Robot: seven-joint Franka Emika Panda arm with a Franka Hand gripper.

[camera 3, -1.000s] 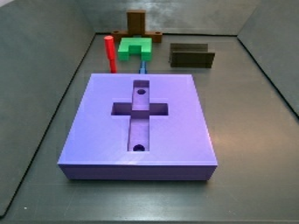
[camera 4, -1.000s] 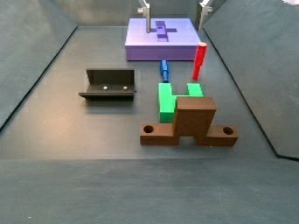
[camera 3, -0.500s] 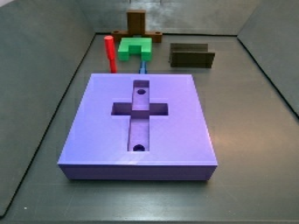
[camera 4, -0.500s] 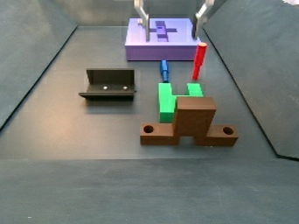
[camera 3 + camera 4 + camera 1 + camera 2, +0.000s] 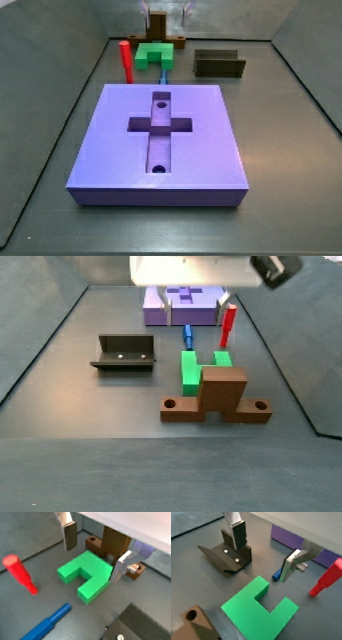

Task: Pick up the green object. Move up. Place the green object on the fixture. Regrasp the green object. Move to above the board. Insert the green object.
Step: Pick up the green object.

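- The gripper (image 5: 93, 554) hovers over the green object (image 5: 85, 574), fingers spread wide and holding nothing.
- The green object lies flat on the floor between the red peg (image 5: 20, 573) and the brown stand (image 5: 110, 543), with the blue peg (image 5: 45, 623) near.
- It looks like rigid, light, smooth plastic; I'd pinch across flat parallel sides of the U to stop it slipping.

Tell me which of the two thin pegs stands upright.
The red peg stands upright beside the green object; the blue peg lies flat on the floor. The open gripper hovers above the green object.
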